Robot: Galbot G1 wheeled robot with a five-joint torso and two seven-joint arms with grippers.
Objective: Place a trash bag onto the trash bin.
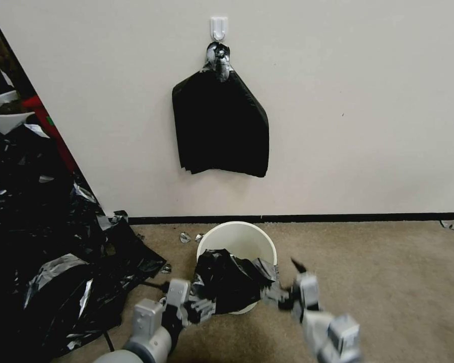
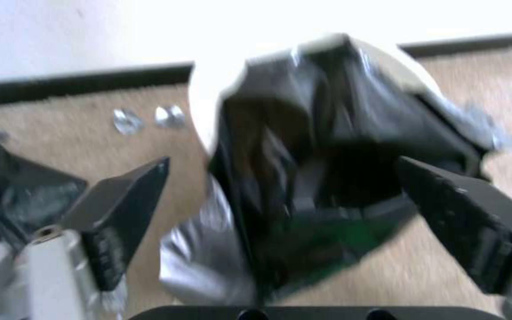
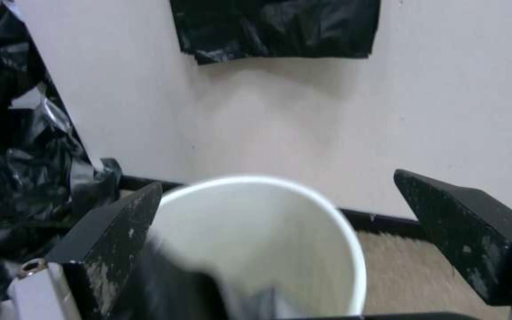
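Both hands [image 1: 186, 302] [image 1: 295, 290] spread beside trash bag [image 1: 232, 282] draping trash bin [image 1: 242, 239]; heap [image 1: 45, 242] left.

Wall [image 1: 363, 101]: plain off-white, black baseboard [image 1: 337, 218] along its foot.
Floor: tan carpet [image 1: 398, 282].
Hook [image 1: 218, 27]: white, high on the wall.
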